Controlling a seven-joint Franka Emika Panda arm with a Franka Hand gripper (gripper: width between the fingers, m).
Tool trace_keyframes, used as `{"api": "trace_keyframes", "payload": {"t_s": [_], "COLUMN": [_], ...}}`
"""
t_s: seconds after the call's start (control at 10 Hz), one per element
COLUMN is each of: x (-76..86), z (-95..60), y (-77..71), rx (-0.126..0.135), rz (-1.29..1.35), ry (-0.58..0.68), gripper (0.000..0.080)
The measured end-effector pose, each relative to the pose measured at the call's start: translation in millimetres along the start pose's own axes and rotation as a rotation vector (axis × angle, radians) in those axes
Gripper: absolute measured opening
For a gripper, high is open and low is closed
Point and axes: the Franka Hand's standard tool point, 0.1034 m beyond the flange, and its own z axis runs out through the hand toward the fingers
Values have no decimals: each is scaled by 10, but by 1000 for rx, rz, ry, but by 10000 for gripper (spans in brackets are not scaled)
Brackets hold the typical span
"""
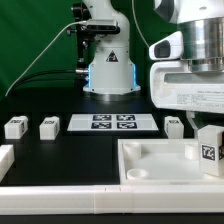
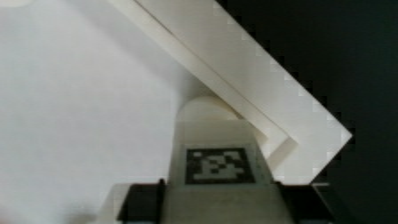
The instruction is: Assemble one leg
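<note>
My gripper (image 1: 207,138) is shut on a leg (image 1: 208,152), a small white block with a black-and-white tag. I hold it upright over the near right corner of the large white square tray-like piece (image 1: 150,168). In the wrist view the leg (image 2: 217,140) sits between my dark fingers (image 2: 146,203), with its far end at the inside corner of the piece's raised rim (image 2: 267,85). I cannot tell whether the leg touches the piece. Three more legs lie on the table: two on the exterior view's left (image 1: 15,126) (image 1: 48,126) and one by my gripper (image 1: 174,125).
The marker board (image 1: 112,122) lies flat in the middle, in front of the robot base (image 1: 108,70). Another white part (image 1: 5,156) shows at the exterior view's left edge. A white ledge (image 1: 60,200) runs along the front.
</note>
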Motion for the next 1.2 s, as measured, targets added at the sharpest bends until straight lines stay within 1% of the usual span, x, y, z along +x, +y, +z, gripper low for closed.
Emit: {"api": "trace_keyframes", "payload": {"t_s": [0.2,0.3,0.4,0.5,0.6,0.7,0.9,1.2], "x": [-22,-47,-49,-53,-71,-80,-61,57], "z": [4,9,9,10,11,12,12,17], "y": [-6,-12,-13,-14,-20,-23,-16,29], "rx": [0,1,1,2,2,2,1,-1], "rz": [121,140,113,77,76,63,-204,-599], "ry": [-1,-5,-5,-6,-8,-8,-5,1], "gripper": [294,371,506,506,627,644,648,649]}}
